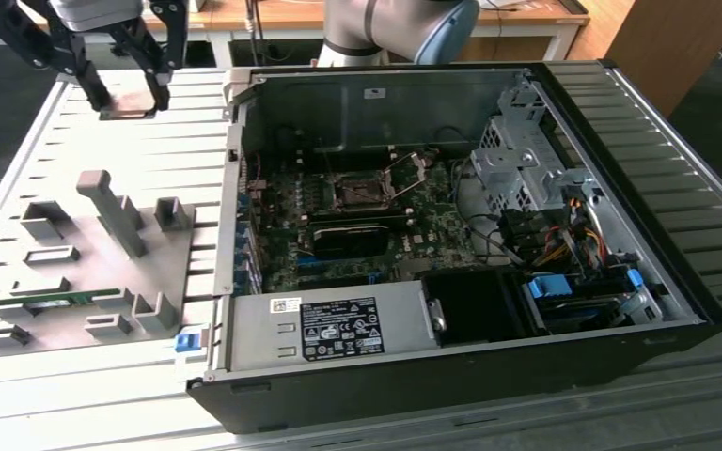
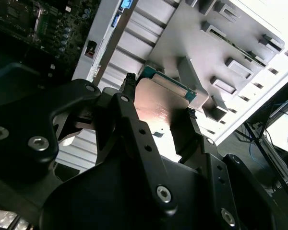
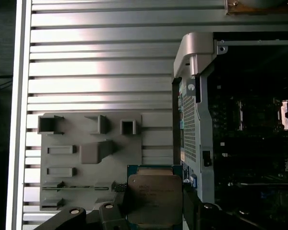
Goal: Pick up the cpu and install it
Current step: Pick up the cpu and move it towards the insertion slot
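Observation:
The cpu [image 1: 128,114] is a small flat square chip, held level high above the ribbed table at the exterior view's far left. My gripper [image 1: 125,101] is shut on its two opposite edges. Both wrist views show it close up: a shiny metal top with a greenish rim [image 3: 155,191] [image 2: 159,108], pinched between the black fingers [image 3: 122,203] [image 2: 128,84]. The dark square socket [image 1: 361,193] lies on the motherboard inside the open computer case [image 1: 462,376], its hinged metal frame [image 1: 412,165] raised. The cpu hangs outside the case, off its far left corner.
A grey parts holder [image 1: 98,254] with upright blocks and slots lies on the table left of the case; a green memory stick [image 1: 48,303] rests in it. Inside the case are a drive cage [image 1: 525,160], cables [image 1: 562,235] and the power supply [image 1: 336,329].

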